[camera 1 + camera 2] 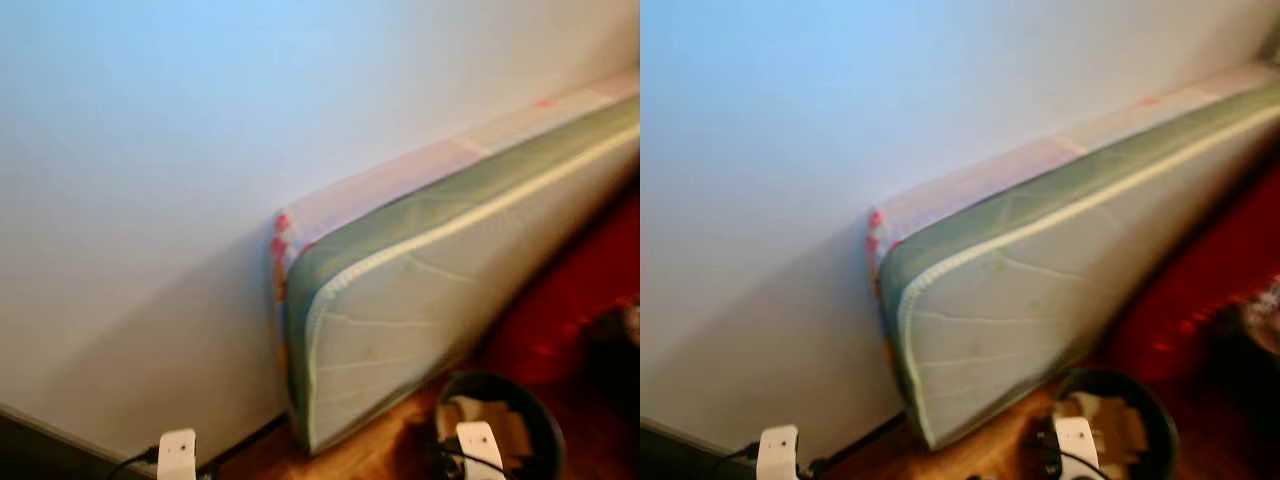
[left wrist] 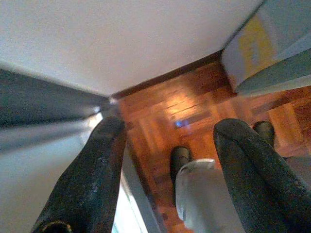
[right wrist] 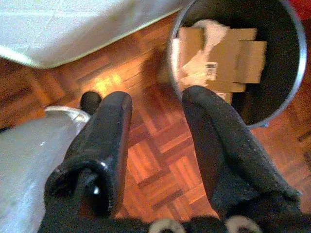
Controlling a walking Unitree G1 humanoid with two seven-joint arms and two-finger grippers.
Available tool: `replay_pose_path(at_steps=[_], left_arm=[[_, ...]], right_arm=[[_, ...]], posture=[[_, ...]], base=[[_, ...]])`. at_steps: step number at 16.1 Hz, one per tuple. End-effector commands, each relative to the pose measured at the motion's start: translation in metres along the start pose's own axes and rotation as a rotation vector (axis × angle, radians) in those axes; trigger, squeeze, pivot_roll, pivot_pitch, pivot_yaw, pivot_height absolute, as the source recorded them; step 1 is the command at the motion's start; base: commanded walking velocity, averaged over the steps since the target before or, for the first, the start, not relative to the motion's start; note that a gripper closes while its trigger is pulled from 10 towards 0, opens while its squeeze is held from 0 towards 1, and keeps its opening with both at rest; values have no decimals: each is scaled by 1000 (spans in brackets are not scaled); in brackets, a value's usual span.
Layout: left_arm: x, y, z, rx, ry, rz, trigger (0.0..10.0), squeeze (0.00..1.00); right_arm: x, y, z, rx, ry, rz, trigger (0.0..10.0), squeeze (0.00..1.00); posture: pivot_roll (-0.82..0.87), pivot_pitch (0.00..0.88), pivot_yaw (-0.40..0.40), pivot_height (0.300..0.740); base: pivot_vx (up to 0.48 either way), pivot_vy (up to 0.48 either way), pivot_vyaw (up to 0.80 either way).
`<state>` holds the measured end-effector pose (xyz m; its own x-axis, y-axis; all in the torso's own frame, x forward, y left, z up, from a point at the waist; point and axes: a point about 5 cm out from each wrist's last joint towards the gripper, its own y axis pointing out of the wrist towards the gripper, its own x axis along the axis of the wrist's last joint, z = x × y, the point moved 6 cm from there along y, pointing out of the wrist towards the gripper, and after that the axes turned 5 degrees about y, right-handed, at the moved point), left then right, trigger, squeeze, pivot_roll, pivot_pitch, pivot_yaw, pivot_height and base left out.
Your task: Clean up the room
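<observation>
A black round bin (image 1: 545, 425) stands on the parquet floor at the lower right, with pieces of cardboard (image 3: 228, 53) and crumpled paper inside. My right gripper (image 3: 158, 99) hangs open just beside the bin's rim (image 3: 291, 73), above bare floor, with nothing between its fingers. My left gripper (image 2: 172, 131) is open too and holds nothing; it points down at the floor near the wall's corner. White parts of my two arms (image 1: 177, 455) (image 1: 478, 445) show at the bottom edge of the eye views.
A mattress (image 1: 430, 290) with a green border stands on its side against the white wall. To the right lies a red cover (image 1: 580, 300) with a dark blurred object (image 1: 615, 350) on it. A dark skirting board runs along the wall's foot.
</observation>
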<state>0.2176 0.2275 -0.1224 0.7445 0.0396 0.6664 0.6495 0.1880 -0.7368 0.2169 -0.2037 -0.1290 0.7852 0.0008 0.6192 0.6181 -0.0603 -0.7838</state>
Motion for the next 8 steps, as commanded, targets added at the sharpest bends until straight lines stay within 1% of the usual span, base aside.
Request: replay_pose_path(at_steps=[1,8], left_arm=[[19,5,-45,-163,18,11,10000,0],[19,5,-44,-162,17,8,10000,0]], right_arm=[[166,-13,-100,-19,323,-222,10000,0],[165,-13,-99,-18,324,-221,10000,0]], posture=[[-39,0,31,740],[-41,0,34,740]], base=[[0,0,-744],[0,0,-743]])
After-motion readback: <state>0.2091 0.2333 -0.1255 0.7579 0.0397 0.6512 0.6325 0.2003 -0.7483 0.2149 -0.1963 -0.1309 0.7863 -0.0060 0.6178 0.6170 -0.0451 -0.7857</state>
